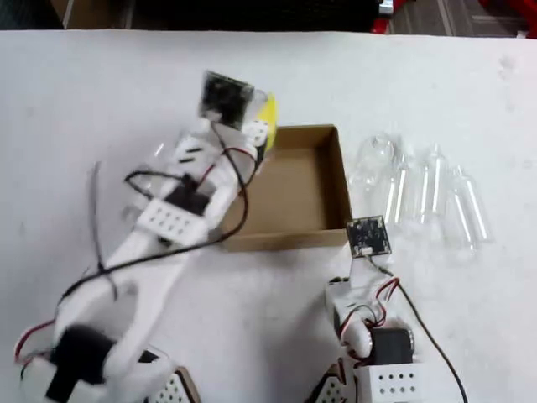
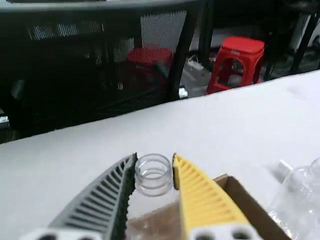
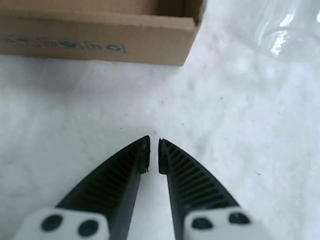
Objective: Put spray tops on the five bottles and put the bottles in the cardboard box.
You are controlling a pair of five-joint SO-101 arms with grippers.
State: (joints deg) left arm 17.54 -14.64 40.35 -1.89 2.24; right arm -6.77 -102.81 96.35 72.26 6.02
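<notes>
My left gripper [image 2: 154, 167], one finger grey and one yellow, is shut on the bare threaded neck of a clear bottle [image 2: 153, 175]. In the high view this gripper [image 1: 263, 119] sits at the far left corner of the open cardboard box [image 1: 329, 225]. Several more clear bottles [image 1: 432, 197] lie side by side on the white table to the right of the box. My right gripper [image 3: 154, 150] hovers low over the table just in front of the box's near wall [image 3: 100, 42], its black fingers shut with nothing between them.
The box corner [image 2: 240, 200] and a clear bottle [image 2: 300, 197] appear beside my left gripper. Another bottle [image 3: 287, 25] lies ahead of my right gripper. Red stools [image 2: 235, 62] and dark racks stand beyond the table's far edge. Loose arm cables [image 1: 101, 252] trail at the left.
</notes>
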